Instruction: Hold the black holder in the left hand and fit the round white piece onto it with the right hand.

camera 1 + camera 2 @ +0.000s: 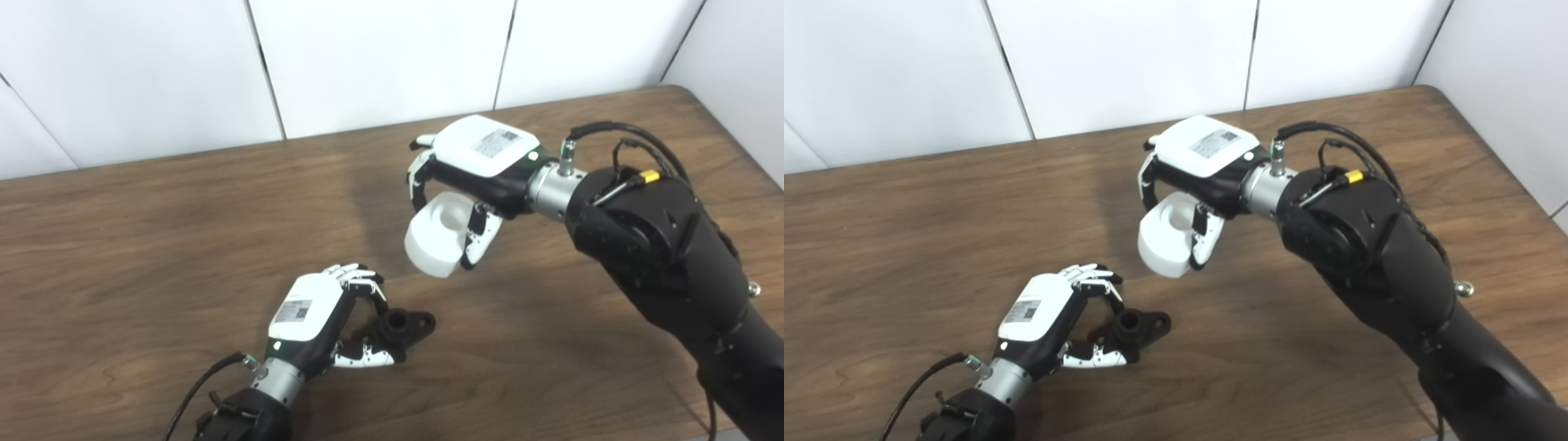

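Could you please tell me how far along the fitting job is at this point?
Both parts are picked up: the left hand grips the black holder low by the table, and the right hand holds the round white piece above. They remain apart, so fitting is left.

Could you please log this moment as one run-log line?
left hand: shut on black holder | right hand: shut on round white piece | parts: apart
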Available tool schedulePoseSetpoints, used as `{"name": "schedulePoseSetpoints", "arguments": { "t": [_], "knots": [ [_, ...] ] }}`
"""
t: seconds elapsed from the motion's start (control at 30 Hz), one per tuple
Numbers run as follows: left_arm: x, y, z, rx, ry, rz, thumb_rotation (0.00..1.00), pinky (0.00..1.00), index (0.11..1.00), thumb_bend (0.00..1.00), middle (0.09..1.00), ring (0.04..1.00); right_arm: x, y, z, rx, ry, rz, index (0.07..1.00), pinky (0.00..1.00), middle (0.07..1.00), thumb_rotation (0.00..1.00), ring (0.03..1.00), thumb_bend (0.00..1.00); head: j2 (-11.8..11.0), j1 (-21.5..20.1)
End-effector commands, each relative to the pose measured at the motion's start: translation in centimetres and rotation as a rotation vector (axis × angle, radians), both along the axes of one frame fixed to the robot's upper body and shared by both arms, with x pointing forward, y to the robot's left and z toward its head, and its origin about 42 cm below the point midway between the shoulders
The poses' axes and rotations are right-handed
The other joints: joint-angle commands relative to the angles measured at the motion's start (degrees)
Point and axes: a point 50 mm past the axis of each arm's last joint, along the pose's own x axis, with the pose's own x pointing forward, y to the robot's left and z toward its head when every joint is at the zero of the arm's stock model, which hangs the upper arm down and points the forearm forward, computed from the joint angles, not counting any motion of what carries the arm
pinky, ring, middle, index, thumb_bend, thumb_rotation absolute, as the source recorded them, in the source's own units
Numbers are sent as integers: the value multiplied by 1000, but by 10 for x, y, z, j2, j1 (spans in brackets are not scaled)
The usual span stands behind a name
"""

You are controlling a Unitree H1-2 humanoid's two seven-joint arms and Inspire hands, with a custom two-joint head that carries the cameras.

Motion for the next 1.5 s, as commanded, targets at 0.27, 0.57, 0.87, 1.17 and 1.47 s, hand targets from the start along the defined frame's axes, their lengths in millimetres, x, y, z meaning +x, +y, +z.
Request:
{"name": "schedulePoseSetpoints", "arguments": {
  "t": [0.27, 0.57, 0.87, 1.17, 1.47],
  "knots": [
    [-2, -9, -10, 64, 74, -14, 51, 855, 487, 521, 776, 861, -11, 10, 18, 40, -82, 72, 483, 918, 784, 132, 946, 523, 13, 8],
    [1, -17, -6, 66, 82, -6, 53, 864, 487, 520, 780, 864, -18, 23, 17, 20, -47, 123, 484, 921, 786, 134, 952, 523, 23, 19],
    [3, -19, -4, 59, 76, 3, 52, 851, 487, 520, 774, 859, -24, 29, 14, 10, -14, 153, 484, 912, 794, 130, 963, 523, 29, 25],
    [5, -19, -2, 58, 78, 16, 53, 846, 487, 520, 777, 861, -29, 31, 10, -9, 14, 165, 485, 913, 809, 128, 971, 521, 30, 26],
    [5, -20, 0, 59, 83, 12, 53, 848, 487, 520, 780, 864, -30, 30, 3, -10, 33, 167, 486, 907, 816, 126, 969, 520, 34, 24]
  ]
}}
